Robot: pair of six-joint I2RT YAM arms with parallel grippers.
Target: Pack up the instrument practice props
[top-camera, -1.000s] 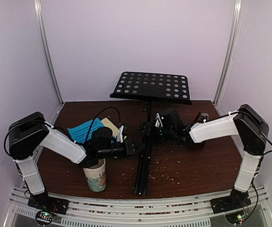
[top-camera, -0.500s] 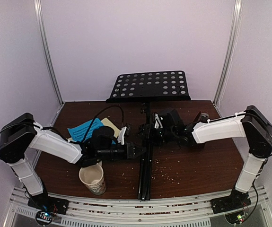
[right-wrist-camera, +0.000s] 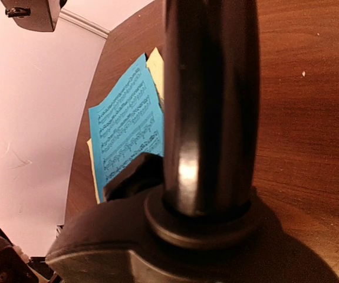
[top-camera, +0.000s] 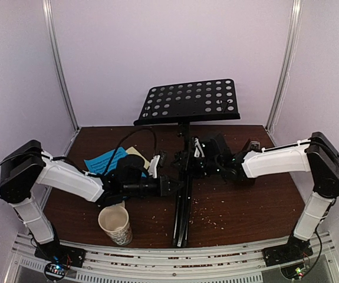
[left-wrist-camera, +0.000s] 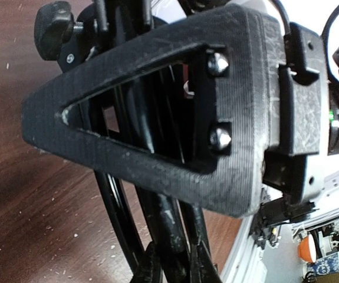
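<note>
Top view: my left arm [top-camera: 69, 178] covers part of the music sheets [top-camera: 101, 161]; right arm [top-camera: 275, 160] hides most of the metronome [top-camera: 253, 145]. Right wrist: stand post [right-wrist-camera: 210, 100] blurred, cut off at top. I can't tell if left gripper [top-camera: 174, 186] or right gripper [top-camera: 194, 156] clamps it.

The music stand [top-camera: 188, 101] rises mid-desk [top-camera: 246, 200], its folded legs running toward the near edge, the left tool [top-camera: 174, 186] and right tool [top-camera: 196, 158] flanking its post. The music sheets [top-camera: 103, 162] lie to its left, the mug [top-camera: 115, 224] before them, the metronome [top-camera: 252, 145] at right rear
</note>
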